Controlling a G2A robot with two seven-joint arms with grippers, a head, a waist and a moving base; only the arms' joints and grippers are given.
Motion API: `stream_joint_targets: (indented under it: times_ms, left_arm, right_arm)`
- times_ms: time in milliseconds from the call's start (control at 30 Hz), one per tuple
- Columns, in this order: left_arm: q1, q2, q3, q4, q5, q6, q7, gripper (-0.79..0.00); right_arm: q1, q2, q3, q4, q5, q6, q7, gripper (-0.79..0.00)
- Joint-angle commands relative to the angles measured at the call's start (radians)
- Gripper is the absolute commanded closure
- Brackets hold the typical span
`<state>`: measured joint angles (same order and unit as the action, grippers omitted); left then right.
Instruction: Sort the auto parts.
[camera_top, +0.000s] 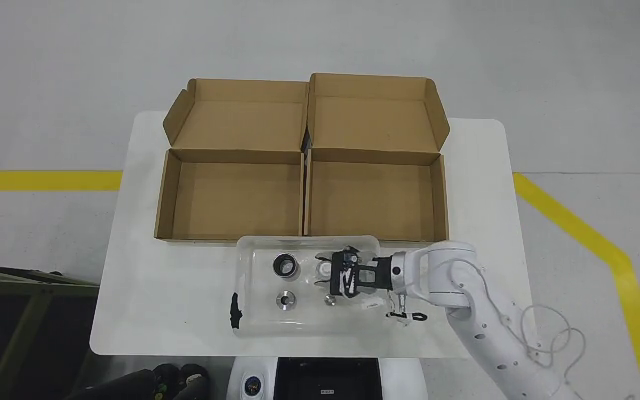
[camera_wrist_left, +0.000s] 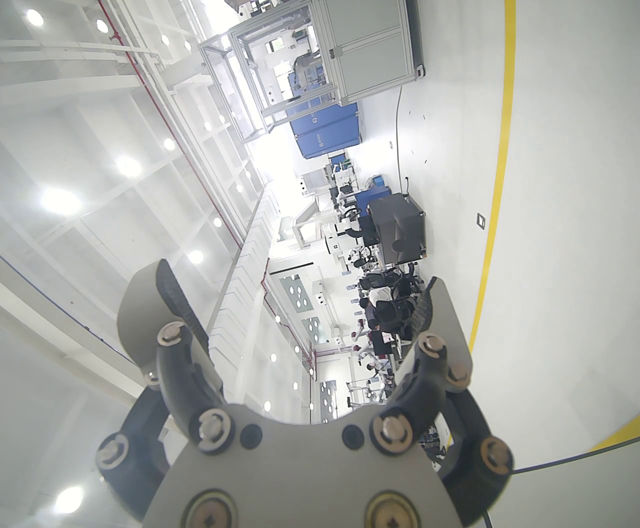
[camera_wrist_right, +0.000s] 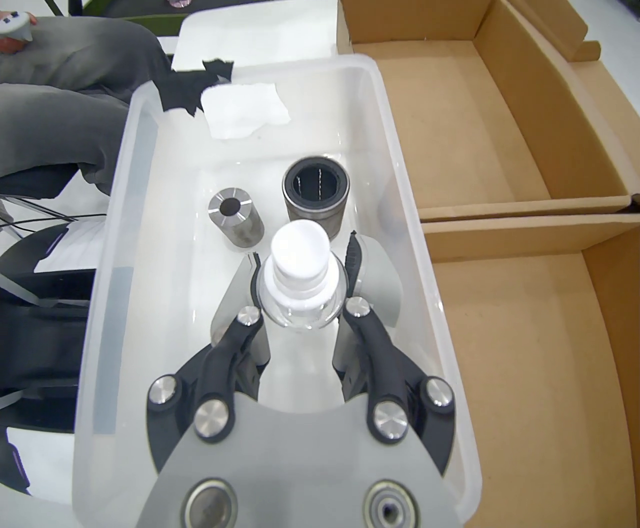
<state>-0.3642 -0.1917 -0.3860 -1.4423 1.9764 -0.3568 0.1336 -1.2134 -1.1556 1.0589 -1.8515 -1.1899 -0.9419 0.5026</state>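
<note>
At the table's 6 o'clock, inside clear bin, right gripper fingers pinch white-capped part by its smooth round body, so it may slip on lift onto sleeve and bearing at its 9 o'clock; left gripper fingers spread.

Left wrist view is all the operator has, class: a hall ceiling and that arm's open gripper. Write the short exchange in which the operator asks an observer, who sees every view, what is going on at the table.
Operator: Where is the other arm?
Observer: The right gripper is down inside a clear bin at the table's near edge, closed on a white-capped part.
Operator: What else is in the bin?
Observer: A metal cylinder and a black-rimmed sleeve stand upright, side by side, just past the held part.
Operator: Where can the parts go?
Observer: Two open cardboard boxes sit side by side right behind the bin.
</note>
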Motion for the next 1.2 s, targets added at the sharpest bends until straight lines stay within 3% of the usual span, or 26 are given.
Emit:
stream_joint_targets:
  times_ms: [0, 533, 1167]
  left_arm:
    - [0.000, 0.000, 0.000, 0.000, 0.000, 0.000, 0.000, -0.785]
    - [0.000, 0.000, 0.000, 0.000, 0.000, 0.000, 0.000, -0.785]
    - [0.000, 0.000, 0.000, 0.000, 0.000, 0.000, 0.000, -0.785]
  right_arm:
    - [0.005, 0.001, 0.000, -0.008, 0.006, 0.000, -0.014, 0.000]
    - [0.066, 0.001, 0.005, -0.078, 0.031, 0.026, -0.176, 0.000]
    - [0.137, 0.004, 0.094, -0.079, 0.110, 0.053, -0.399, 0.000]
